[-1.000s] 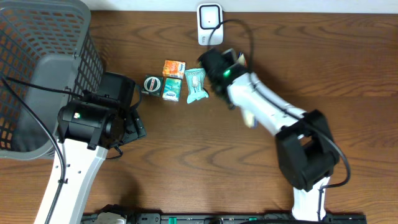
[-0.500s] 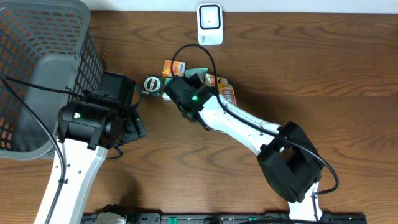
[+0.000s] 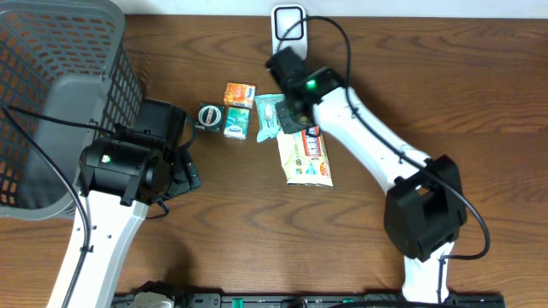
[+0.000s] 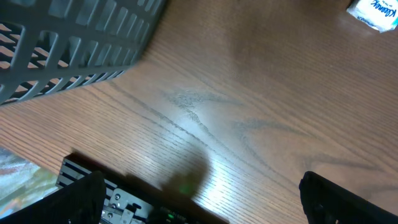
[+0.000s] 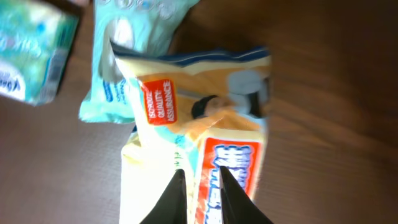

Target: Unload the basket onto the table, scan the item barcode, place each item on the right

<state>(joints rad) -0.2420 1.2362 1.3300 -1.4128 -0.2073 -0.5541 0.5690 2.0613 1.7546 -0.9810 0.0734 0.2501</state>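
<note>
**Item:** snack packet (image 3: pixel 306 158), yellow and white with an orange label. It hung above the table just beside a pale blue pouch (image 3: pixel 268 116), its crumpled top end in the right gripper (image 5: pixel 201 175).

**Scanner:** white unit (image 3: pixel 289 23) at the far table edge, near that gripper.

**Step, as judged:** taking up the packet to present it.

**Handling note:** grip the crimped end firmly, lift clear of the pouch, and turn the barcode face toward the scanner. No barcode was visible.

**Right gripper:** fingers were nearly together, apparently pinching the packet's end.

**Left gripper** (image 4: pixel 211 208)**:** fingers were spread wide, holding nothing, beside the grey basket (image 3: pixel 51 94).

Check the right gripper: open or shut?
Shut: the right wrist view shows the right gripper pinching the snack packet, jaws nearly touching.
</note>
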